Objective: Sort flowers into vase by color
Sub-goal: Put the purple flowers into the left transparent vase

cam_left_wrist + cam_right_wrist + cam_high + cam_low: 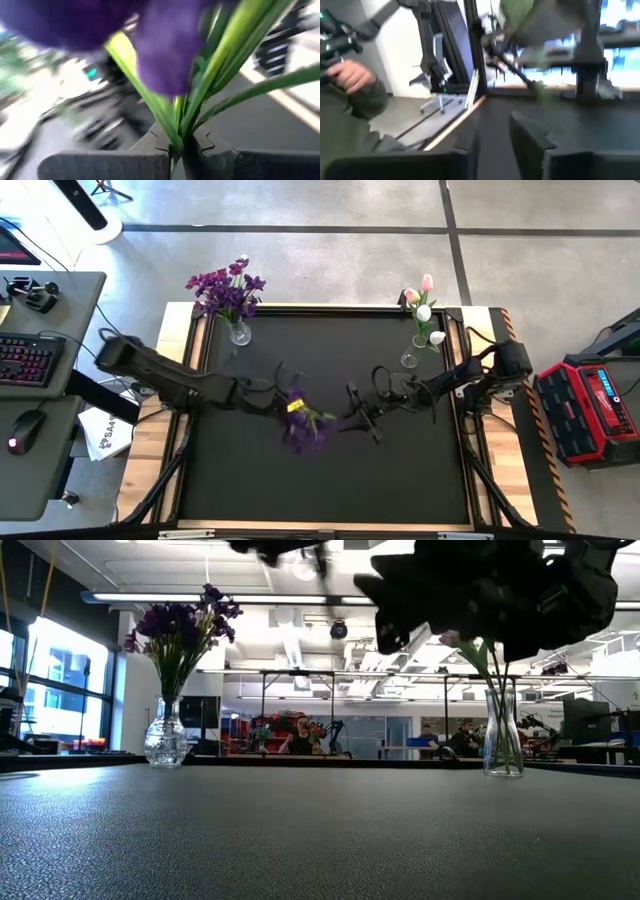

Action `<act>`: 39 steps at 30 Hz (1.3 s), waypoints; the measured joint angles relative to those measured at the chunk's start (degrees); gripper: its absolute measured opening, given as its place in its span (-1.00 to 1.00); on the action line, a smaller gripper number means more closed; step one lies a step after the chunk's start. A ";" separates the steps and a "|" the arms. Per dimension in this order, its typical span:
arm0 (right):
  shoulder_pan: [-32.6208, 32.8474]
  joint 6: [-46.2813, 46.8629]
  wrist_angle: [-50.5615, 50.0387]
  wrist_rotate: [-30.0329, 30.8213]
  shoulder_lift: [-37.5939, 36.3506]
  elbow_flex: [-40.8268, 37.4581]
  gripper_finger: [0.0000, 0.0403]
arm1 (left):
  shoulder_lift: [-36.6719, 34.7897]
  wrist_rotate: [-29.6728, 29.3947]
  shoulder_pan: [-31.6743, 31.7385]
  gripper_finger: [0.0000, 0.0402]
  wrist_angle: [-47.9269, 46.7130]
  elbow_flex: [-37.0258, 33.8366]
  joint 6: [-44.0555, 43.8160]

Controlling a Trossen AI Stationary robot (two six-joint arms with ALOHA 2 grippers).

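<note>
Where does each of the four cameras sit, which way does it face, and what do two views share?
High view: overhead, straight down; both arms, left gripper shut on purple flower.
Low view: table height, level across table; dark gripper shapes overhead.
Left wrist view: on left arm; fingers clamping green stem.
Right wrist view: on right arm; own fingers, a person's hand.
Shared: high and low views show both vases.

Two glass vases stand at the table's back edge: one upper left [239, 333], one upper right [408, 359]. Four tulips [424, 311] fill the right one. One purple flower [300, 425] sits mid-frame.
</note>
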 joint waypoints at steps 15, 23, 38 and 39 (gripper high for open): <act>-2.60 -0.93 -21.50 11.76 -14.60 -0.02 -0.08 | -26.59 -51.10 -5.50 -0.96 -53.75 0.00 -37.04; -0.27 -3.73 -23.34 18.23 -16.16 -0.02 -0.08 | -37.33 -60.13 6.55 -0.96 -62.04 0.00 -44.51; -0.17 -4.13 -25.14 19.54 -16.16 -0.02 -0.08 | -36.28 -59.07 27.25 -0.96 -60.79 0.00 -41.58; -0.17 -4.26 -25.23 19.54 -16.16 -0.02 -0.08 | -36.30 -57.74 28.21 -0.96 -60.27 0.00 -41.54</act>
